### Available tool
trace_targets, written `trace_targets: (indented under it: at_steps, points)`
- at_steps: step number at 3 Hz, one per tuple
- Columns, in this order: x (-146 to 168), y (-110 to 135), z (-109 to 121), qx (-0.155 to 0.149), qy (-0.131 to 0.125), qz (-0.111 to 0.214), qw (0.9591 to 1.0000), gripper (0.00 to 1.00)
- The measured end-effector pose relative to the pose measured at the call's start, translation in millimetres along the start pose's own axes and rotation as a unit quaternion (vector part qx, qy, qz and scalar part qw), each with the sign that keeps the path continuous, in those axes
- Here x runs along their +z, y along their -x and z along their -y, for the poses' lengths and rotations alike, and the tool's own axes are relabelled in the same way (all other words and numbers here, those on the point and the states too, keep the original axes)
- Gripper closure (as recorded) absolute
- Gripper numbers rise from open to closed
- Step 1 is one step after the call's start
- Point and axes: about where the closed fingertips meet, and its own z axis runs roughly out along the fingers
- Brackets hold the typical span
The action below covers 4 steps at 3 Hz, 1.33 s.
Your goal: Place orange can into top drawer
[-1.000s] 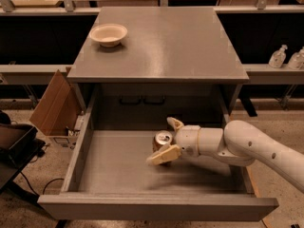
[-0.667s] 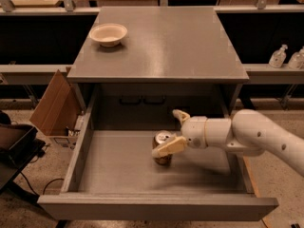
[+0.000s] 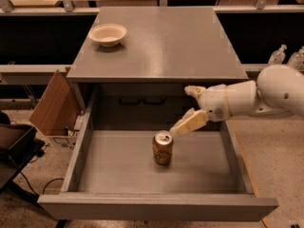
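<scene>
The orange can [image 3: 162, 149] stands upright on the flat grey bottom of the open top drawer [image 3: 118, 167], near its middle. My gripper [image 3: 187, 109] hangs above and to the right of the can, over the drawer's back right part. Its fingers [image 3: 188, 123] are spread apart and hold nothing. The lower finger's tip is just above and right of the can's silver top, apart from it.
A cream bowl [image 3: 108, 34] sits on the cabinet top [image 3: 180, 42] at the back left. A cardboard box [image 3: 53, 106] leans left of the drawer. Dark equipment [image 3: 14, 148] stands at the far left. Clear bottles [image 3: 287, 57] sit on the right shelf.
The gripper moved away from the can and rose up and to the right. The can stays standing on the drawer bottom.
</scene>
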Motion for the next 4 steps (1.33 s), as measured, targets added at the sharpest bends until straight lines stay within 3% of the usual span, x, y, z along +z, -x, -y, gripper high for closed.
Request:
trace_targets:
  at_steps: [1, 2, 3, 4]
  points:
    - [-71, 45, -8, -0.055, 0.013, -0.032, 0.9979, 0.0]
    - [-129, 72, -18, -0.081, -0.018, -0.04, 0.9958, 0.0]
    - [-171, 78, -33, -0.094, -0.077, -0.045, 0.9916, 0.0]
    - [-186, 64, -17, -0.069, -0.173, -0.081, 0.9791, 0.0]
